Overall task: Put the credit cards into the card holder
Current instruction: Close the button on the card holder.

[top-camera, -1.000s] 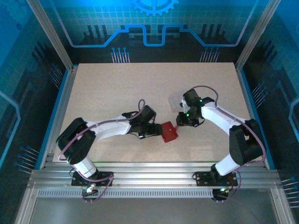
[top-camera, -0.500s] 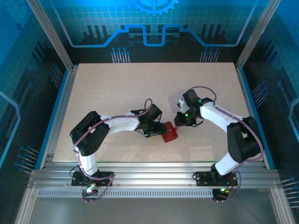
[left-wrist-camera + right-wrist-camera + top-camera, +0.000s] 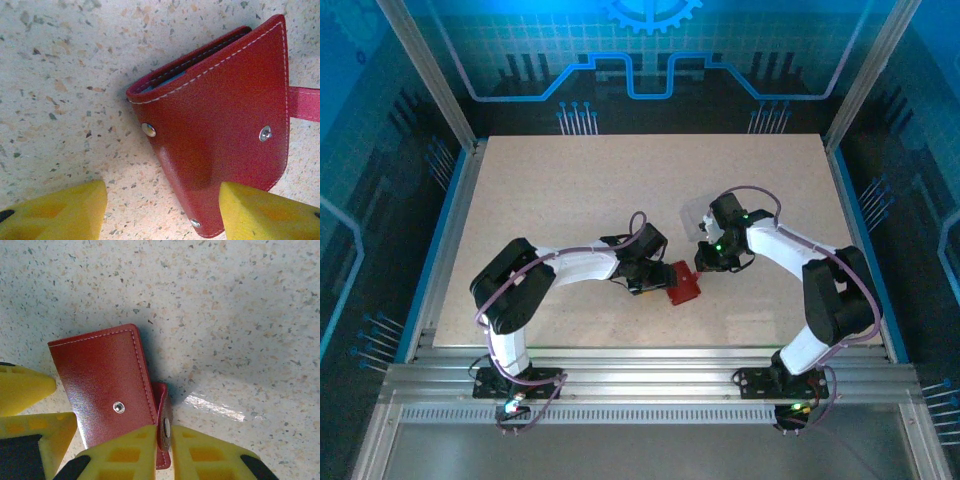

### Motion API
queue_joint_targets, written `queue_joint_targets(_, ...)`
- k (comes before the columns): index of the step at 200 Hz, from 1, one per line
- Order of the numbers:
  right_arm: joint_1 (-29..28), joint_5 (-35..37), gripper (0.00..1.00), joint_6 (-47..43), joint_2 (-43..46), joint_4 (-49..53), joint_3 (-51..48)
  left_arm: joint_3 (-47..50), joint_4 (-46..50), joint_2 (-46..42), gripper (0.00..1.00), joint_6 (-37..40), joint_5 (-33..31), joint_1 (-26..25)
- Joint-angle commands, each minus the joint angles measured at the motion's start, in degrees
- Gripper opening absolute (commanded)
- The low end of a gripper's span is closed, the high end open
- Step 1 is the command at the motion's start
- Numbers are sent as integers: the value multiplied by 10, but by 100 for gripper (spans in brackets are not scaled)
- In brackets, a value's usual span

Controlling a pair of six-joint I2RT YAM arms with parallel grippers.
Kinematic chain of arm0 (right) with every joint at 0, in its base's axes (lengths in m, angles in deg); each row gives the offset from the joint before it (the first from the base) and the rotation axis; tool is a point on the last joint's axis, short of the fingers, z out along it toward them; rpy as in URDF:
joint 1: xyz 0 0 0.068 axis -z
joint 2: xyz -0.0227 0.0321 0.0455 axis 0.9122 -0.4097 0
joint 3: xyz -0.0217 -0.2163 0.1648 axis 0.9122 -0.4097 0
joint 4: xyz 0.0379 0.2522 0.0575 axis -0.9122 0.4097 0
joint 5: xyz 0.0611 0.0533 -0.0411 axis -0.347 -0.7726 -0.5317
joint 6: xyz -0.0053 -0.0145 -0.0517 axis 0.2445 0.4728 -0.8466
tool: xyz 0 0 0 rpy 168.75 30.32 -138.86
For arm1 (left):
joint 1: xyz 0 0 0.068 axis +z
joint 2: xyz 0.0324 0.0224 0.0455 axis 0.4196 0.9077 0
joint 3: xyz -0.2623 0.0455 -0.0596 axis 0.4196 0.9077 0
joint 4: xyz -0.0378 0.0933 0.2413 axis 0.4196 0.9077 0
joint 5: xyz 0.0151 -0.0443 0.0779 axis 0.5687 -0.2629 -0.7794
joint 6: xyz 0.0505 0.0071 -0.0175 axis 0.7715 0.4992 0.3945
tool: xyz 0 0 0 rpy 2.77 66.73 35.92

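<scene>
Card holder [image 3: 683,283] lies folded but unsnapped on the table [image 3: 60,75], caught between our two claws. Our left claw [image 3: 162,192] is spread wide, one finger on each side of the fold's nearest corner. We judge it is there to brace the card holder against sliding. Beyond the far edge, the snap tab [image 3: 161,397] runs straight into our right claw [image 3: 165,429]. Its fingers are pressed together on the tab, likely so we can fold it over and snap the card holder shut.
</scene>
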Motion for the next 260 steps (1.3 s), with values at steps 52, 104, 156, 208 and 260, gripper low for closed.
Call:
queue_joint_targets(52, 3, -17, 15, -8, -14, -4, -6, -2, -9, 12, 62, 3, 17, -4)
queue_joint_targets(104, 0, -26, 5, -7, -8, -5, -6, -5, -8, 20, 62, 6, 17, -4)
queue_joint_targets(156, -4, -51, 0, -10, -3, -6, -6, -18, -8, 41, 59, 9, 17, -4)
queue_joint_targets(208, -25, -69, 0, -13, -20, -9, 6, -15, -6, 44, 58, 11, 12, -4)
queue_joint_targets(260, -44, -50, 0, -15, -44, -1, 21, -10, -8, 44, 58, 11, 11, -5)
